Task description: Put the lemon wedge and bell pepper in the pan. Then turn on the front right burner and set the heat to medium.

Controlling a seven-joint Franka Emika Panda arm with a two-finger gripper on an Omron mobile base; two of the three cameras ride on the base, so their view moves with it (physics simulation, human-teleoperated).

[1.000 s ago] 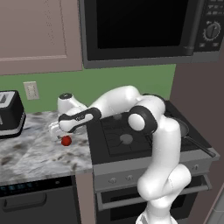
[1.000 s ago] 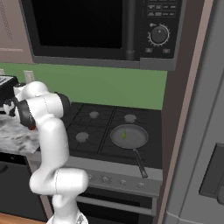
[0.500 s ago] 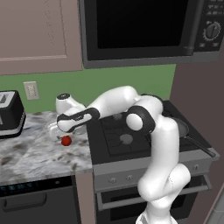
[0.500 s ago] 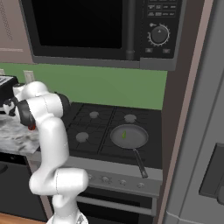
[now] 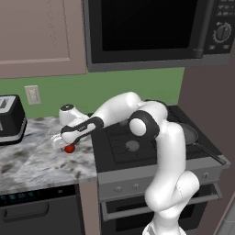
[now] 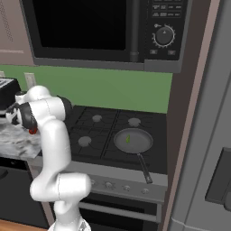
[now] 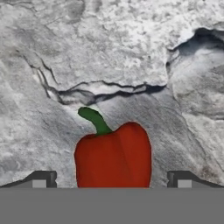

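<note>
Pepper pickup is the step in hand, judging by the lemon wedge (image 6: pixel 127 138) already lying in the pan (image 6: pixel 133 140) on the front right burner while the bell pepper (image 7: pixel 113 156) sits on the marble counter (image 5: pixel 36 158). To do it well, the hand should come straight down until the fingertips (image 7: pixel 40 180) pass the widest part of the red body, then close slowly and evenly. The skin looks glossy and rounded, so a pinch too high would likely squirt it out sideways; a hold around the middle is safer. The green stem (image 7: pixel 95 119) points away from the hand and is no place to grab. Once held, a clean vertical lift before any swing toward the cooktop (image 5: pixel 137 142) would keep the pepper from dragging across the stone.

In the hand view the gripper (image 7: pixel 111 180) has its jaws spread wide and holds nothing, with the 2 dark tips standing on either side of the pepper. The pepper lies between them, roughly centred, with a clear gap to each tip, nearly equal on both sides of that view. Its lower part is cut off at the view's edge, so how far the tips reach down its sides cannot be told. From the left base view the gripper (image 5: pixel 64 140) hangs just over the pepper (image 5: pixel 69 148), left of the stove, well apart from the pan.
</note>
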